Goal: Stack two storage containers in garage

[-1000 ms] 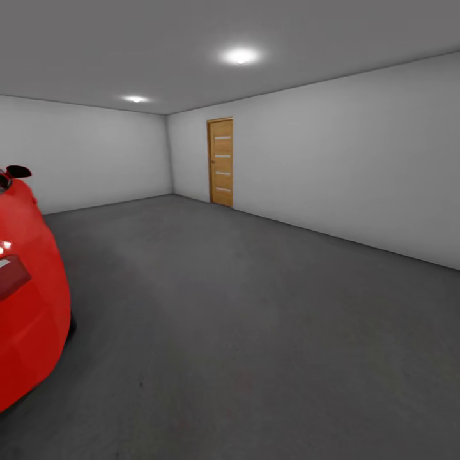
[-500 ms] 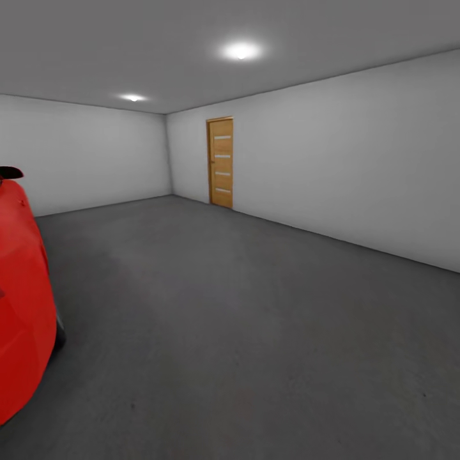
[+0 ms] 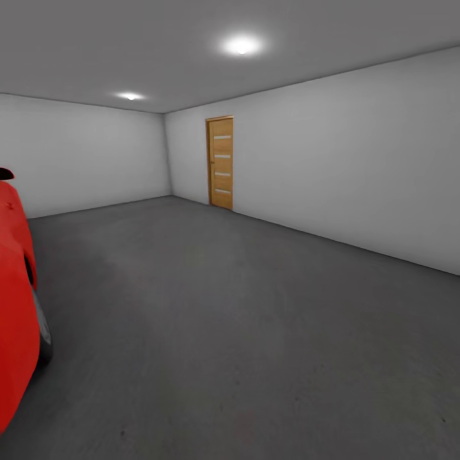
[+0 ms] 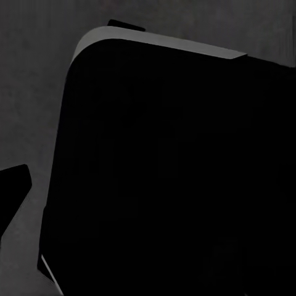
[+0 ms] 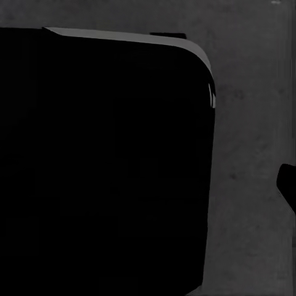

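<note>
Dark grey speckled concrete floor [image 3: 243, 332], running to white walls at far end and right side. Red car [image 3: 16, 306] parked on it at left edge, dark wheel touching concrete. Same grey floor seen past a black rounded base panel [image 4: 172, 172] in both wrist views.

matt speckled concrete floor [image 3: 255, 332], glossy red car [image 3: 13, 306], slatted wooden door [image 3: 221, 162]
</note>
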### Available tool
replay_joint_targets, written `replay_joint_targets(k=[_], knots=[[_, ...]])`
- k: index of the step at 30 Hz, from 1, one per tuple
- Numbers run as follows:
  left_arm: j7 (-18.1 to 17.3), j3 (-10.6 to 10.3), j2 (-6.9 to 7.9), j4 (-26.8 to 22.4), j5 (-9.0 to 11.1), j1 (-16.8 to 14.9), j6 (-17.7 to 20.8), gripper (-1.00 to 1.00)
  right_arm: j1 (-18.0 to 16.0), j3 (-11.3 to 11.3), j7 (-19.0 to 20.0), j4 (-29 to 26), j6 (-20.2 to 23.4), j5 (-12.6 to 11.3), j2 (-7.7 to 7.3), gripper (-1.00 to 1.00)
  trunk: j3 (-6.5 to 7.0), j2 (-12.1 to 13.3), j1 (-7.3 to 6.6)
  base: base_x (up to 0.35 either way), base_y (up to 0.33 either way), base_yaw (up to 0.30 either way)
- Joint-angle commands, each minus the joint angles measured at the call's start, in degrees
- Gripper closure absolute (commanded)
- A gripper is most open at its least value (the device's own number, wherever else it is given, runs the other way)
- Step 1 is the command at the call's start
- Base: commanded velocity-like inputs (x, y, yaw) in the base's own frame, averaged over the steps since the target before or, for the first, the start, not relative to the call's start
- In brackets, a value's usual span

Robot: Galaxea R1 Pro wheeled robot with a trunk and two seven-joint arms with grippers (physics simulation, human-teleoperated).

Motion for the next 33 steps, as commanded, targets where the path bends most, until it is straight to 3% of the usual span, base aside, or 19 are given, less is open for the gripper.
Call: replay_joint_targets(k=[1,33], knots=[[0.0,0.1,0.01,0.0,0.3,0.0,-0.1,-1.00,0.0,0.0,0.0,0.0,-0.2,0.1,-0.04,-1.00,-0.04,0.0,0.03,0.322,0.000,0.000],[0.2,0.2,-0.05,0.0,0.4,0.0,-0.1,-1.00,0.0,0.0,0.0,0.0,-0.2,0.1,0.06,-1.00,-0.04,0.0,0.03,0.322,0.000,0.000]])
